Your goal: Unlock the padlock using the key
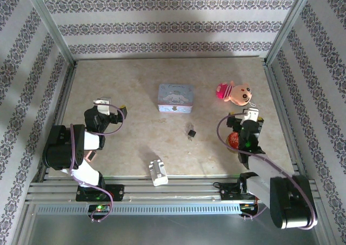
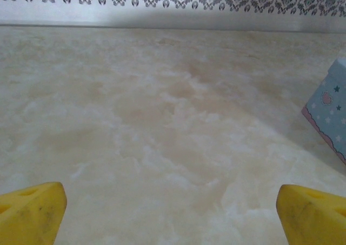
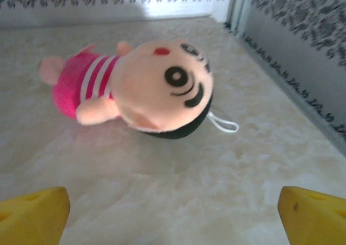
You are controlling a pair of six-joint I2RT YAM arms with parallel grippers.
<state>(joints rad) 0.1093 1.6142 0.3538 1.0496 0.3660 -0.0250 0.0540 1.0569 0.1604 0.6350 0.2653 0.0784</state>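
Padlock (image 1: 191,132): tiny, silver-grey w/ dark parts, lying on table (image 1: 124,83) approx mid, a bit R of centre. Nothing touches it; well apart from both grippers.
Key: can't tell it from padlock's dark bits in top view, too small.
Tin (image 1: 175,98): pale blue, near padlock on back-wall side, slightly L. Its corner also at R edge of left wrist view (image 2: 330,107).
Block (image 1: 158,172): whitish, ridged, by front edge, L of padlock and apart from it.
Red thing (image 1: 233,140): round-ish, R of padlock, partly hidden by right arm; can't tell what it is.
Plush (image 1: 235,92): pink striped doll w/ big pale face, lying on its side at back R. In right wrist view (image 3: 146,85) it lies ahead of the fingers, not touching.
R gripper (image 1: 250,115): R side, near plush, jaws spread wide, nothing between. Yellow fingertips (image 3: 32,215) at lower corners, bare table between.
L gripper (image 1: 112,105): L side, well apart from padlock, jaws spread wide, empty. Yellow fingertips (image 2: 30,212) over bare table.
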